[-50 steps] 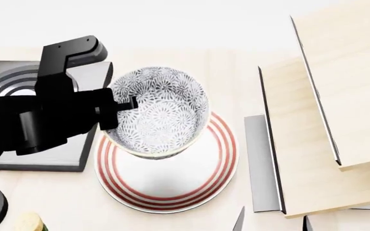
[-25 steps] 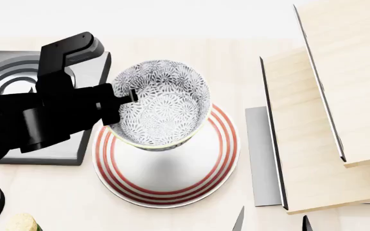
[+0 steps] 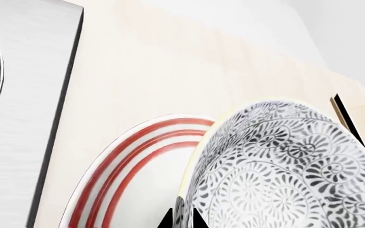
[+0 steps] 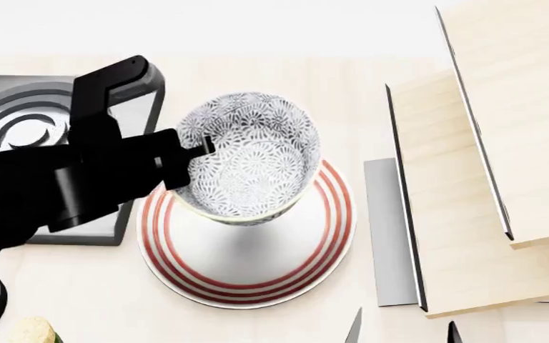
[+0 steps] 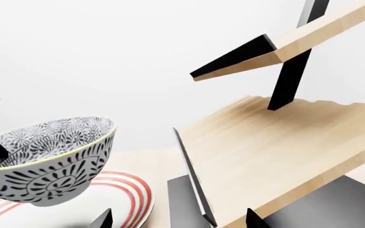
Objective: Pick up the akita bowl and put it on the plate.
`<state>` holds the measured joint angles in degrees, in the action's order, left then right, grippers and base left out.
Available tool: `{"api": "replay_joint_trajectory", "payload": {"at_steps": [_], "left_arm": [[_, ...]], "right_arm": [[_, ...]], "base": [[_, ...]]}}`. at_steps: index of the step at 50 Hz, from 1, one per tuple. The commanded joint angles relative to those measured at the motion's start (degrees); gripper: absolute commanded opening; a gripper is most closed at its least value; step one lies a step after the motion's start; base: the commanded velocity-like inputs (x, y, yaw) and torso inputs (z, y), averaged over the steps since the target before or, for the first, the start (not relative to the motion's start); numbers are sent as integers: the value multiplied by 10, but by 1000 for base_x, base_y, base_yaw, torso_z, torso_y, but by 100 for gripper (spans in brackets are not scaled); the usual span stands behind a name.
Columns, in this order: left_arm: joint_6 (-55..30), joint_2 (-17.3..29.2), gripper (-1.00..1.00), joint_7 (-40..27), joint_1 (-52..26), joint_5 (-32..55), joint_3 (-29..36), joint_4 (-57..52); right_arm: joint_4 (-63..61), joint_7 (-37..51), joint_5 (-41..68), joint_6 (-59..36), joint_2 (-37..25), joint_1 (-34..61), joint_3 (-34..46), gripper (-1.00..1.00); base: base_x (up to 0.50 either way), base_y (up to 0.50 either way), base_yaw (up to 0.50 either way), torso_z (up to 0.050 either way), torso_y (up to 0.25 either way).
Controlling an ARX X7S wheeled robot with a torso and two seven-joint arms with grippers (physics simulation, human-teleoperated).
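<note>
Over the plate, the left claw [image 4: 191, 153] is pinched shut on the near-left rim of the bowl [image 4: 246, 158], one finger inside the wall and one outside, as the left wrist view also suggests from the two dark tips straddling the rim at the picture's edge. The bowl hangs in the air, tilted, its patterned inside turned toward the head camera. From the right wrist view its foot is clearly off the plate [image 4: 255, 264], with a gap and a shadow beneath it.

Under it lies the plate with its red rings, flat on the desk [image 4: 351, 100], just beside the dark stove burner [image 4: 26, 121] on the left and near the wooden shelf [image 4: 485, 157] on the right.

The right claw [image 5: 176, 221] shows only two dark tips spread apart, holding nothing.

Picking up looks done and the carry nearly so. What is left, I judge, is to level the bowl, lower it onto the plate's middle and let go.
</note>
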<state>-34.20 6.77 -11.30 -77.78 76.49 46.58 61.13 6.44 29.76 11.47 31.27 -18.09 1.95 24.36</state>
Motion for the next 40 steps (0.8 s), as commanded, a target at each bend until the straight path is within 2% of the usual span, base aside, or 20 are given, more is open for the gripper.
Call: {"api": "replay_joint_trajectory", "payload": {"at_steps": [1,15,31,40], "left_arm": [[22,-34,-100,39,-14,-4,-5,66],[26,-41,-100,40,-6,-3,-1,55],[53,-66,-100,68,-17,-7,13,121],[60,-57,-100,62,-15,-1,31,122]], "right_arm": [[0,0,3,0,-1,1,1,100],[-6,2,1,-6,-3,2,3,100],[-2,1,4,0,-4,1,5,100],[-2,1,6,1,-5,1,4,100]], "base": [[0,0,0,0,0],[0,0,0,0,0],[0,0,0,0,0],[0,0,0,0,0]]}}
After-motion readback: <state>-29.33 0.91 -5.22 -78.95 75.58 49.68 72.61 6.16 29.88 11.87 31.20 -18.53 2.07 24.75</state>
